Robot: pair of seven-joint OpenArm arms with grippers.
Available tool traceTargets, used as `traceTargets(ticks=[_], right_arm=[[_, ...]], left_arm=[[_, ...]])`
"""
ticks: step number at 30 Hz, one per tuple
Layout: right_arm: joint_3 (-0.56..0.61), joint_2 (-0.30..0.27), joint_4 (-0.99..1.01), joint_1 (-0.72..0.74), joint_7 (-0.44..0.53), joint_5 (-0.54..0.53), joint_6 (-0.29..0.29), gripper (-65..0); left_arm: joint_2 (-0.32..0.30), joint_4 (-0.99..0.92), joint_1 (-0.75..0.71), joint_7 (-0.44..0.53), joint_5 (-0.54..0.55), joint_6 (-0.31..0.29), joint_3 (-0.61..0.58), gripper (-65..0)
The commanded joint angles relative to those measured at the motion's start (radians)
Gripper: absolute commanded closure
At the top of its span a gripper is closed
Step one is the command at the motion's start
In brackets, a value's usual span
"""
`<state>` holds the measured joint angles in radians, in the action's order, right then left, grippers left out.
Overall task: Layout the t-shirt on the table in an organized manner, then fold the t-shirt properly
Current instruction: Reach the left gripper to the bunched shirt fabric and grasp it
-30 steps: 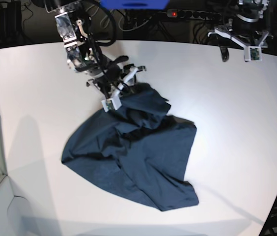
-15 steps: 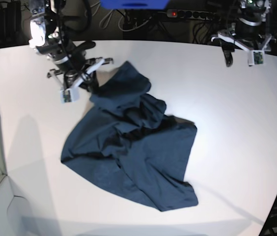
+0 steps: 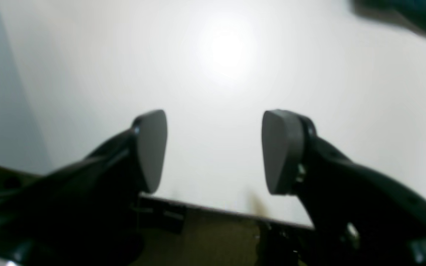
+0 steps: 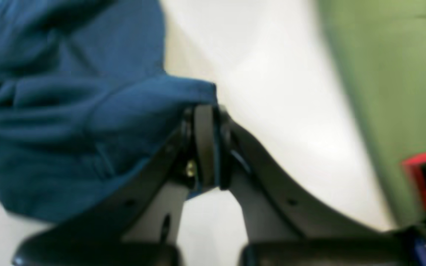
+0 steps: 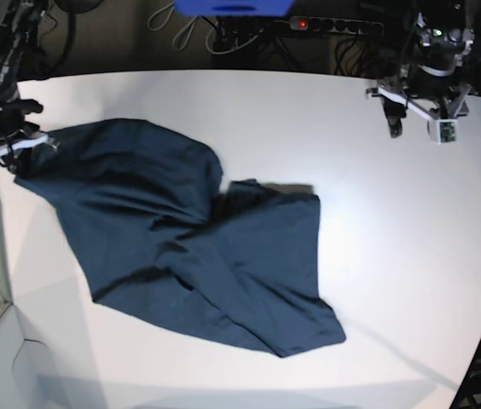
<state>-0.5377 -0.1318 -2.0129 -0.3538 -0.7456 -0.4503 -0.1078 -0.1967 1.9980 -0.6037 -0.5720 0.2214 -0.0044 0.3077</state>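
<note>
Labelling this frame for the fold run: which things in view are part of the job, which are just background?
In the job:
- t-shirt, navy, partly spread
- table, white
- right gripper, shut on a t-shirt edge
- left gripper, open, nothing between its jaws

Just lying about:
- power strip behind the table
- cables near it
- blue object at the top edge

1. Your base view looks down from high in front, taking in the whole table [image 5: 394,221].
2. Your left wrist view sits low, facing bare tabletop.
3. Your right wrist view, very close, shares the t-shirt [image 4: 68,122] with base.
</note>
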Motion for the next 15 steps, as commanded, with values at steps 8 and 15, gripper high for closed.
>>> traceTargets(ticks=[8, 15], right_arm=[[-0.101, -0.029, 0.142, 0.118, -0.133, -0.006, -0.002, 0.0], [-0.065, -0.035, 0.192, 0.118, -0.157, -0.006, -0.002, 0.0]], left_arm=[[-0.004, 0.019, 0.07, 0.025, 0.016, 0.001, -0.035, -39.8], [-0.004, -0.015, 0.202, -0.064, 0.069, 0.005, -0.238, -39.7]])
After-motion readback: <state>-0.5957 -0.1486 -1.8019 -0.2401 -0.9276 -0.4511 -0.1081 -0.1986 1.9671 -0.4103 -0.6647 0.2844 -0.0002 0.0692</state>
